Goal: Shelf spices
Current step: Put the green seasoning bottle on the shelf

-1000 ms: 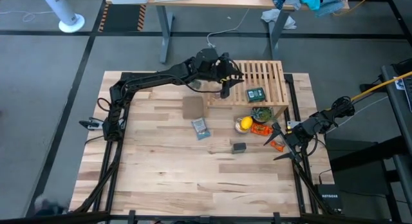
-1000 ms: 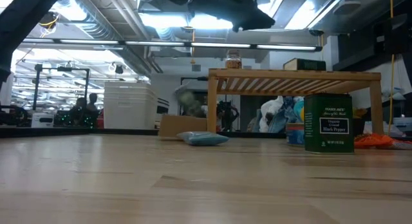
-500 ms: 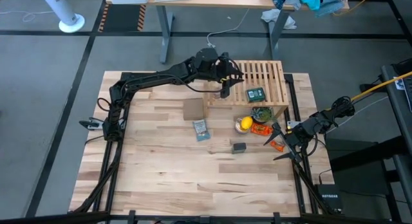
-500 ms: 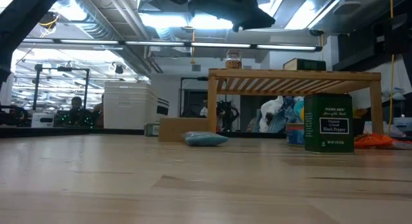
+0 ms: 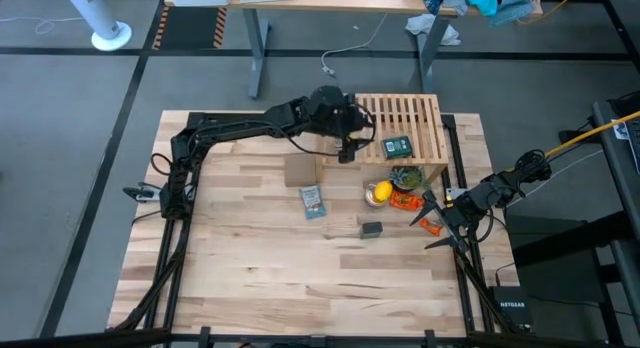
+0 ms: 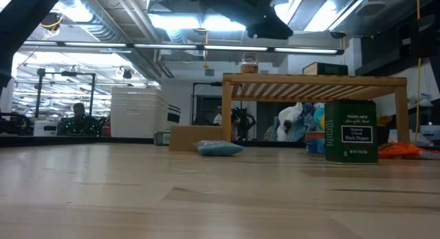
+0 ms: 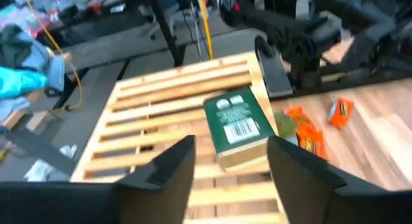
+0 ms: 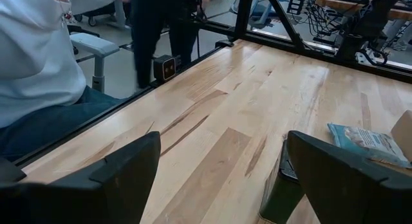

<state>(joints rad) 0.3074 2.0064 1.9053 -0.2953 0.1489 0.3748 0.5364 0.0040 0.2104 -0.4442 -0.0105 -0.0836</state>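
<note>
1. Left claw: fingers partly open, holding nothing, hovering at the shelf's near-left edge.
2. Green-labelled tin: lying on the shelf slats just ahead of that claw.
3. Glass jar: upright on the shelf.
4. Right claw: open, empty, at the counter's right edge.

The near half of the counter lies bare. Beside the shelf, a lemon, green plant and orange packets crowd together. A green-labelled tin and small jar occupy the shelf's slats.
</note>
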